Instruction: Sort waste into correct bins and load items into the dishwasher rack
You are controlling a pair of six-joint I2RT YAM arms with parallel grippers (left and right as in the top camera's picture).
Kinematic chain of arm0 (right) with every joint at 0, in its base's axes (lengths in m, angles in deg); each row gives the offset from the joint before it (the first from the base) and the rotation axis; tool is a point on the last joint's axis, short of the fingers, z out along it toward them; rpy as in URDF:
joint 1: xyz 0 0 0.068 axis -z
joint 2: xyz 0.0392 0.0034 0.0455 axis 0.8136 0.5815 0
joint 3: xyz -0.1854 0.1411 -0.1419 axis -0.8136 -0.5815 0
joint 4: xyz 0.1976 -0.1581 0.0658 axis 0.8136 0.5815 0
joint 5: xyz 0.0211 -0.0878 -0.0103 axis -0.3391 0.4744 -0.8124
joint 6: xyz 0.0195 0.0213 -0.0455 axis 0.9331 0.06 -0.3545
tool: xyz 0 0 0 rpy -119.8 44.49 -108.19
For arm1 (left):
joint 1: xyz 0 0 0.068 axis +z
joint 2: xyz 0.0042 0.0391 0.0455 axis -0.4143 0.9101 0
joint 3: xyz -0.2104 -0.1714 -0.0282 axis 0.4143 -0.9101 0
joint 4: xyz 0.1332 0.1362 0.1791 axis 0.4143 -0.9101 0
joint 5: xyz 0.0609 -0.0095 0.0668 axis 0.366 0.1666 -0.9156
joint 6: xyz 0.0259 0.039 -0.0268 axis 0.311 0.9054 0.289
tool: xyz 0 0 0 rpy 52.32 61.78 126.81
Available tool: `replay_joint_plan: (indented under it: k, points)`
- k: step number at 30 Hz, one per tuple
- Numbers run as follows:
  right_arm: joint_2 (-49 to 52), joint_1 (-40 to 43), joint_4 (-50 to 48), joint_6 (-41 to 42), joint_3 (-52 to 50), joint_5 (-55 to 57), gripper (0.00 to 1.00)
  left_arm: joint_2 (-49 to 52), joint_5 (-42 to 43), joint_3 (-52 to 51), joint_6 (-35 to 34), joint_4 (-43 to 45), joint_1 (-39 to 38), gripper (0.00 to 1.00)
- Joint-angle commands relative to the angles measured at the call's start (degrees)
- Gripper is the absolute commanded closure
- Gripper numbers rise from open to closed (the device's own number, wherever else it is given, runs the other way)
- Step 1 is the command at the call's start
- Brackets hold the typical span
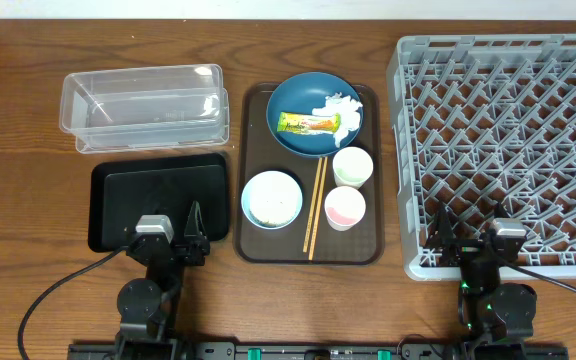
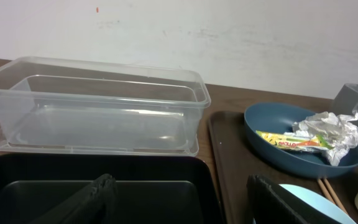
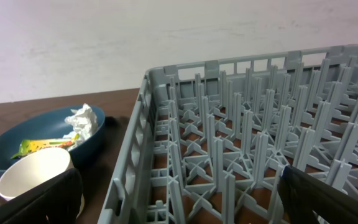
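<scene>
At the left of the counter (image 1: 28,70) a clear tub (image 1: 146,105) sits behind a black tray (image 1: 118,205). The left hand (image 1: 173,232) hangs over the tray's near edge, fingers spread and empty. In the middle, a brown serving tray (image 1: 258,248) carries a blue dish (image 1: 293,100) holding a wrapper (image 1: 309,123) and tissue (image 1: 340,107), with a bowl (image 1: 272,198), chopsticks (image 1: 315,205) and two cups (image 1: 352,166) nearer. At the right stands the grey rack (image 1: 508,130), the right hand (image 1: 473,238) at its near rim, fingers wide apart, holding nothing.
</scene>
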Motion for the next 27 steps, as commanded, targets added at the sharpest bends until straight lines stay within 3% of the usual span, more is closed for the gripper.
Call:
replay_joint_plan:
  k: [1, 16, 19, 27]
  points:
    - [-0.24, 0.52, 0.11, -0.02, -0.09, 0.61, 0.01, -0.07, -0.52, -0.85, 0.76, -2.38, 0.28, 0.30]
    - [-0.24, 0.52, 0.09, 0.02, -0.09, 0.57, 0.01, -0.07, -0.48, -0.85, 0.72, -2.45, 0.28, 0.30]
    - [-0.24, 0.52, 0.11, 0.48, -0.09, 0.28, 0.01, -0.07, -0.26, -0.85, -2.14, -2.45, 0.28, 0.30]
    - [0.07, 0.52, 0.39, 0.85, 1.33, -1.92, 0.01, 3.26, 5.62, 1.75, -4.52, -2.78, 0.28, 0.30]
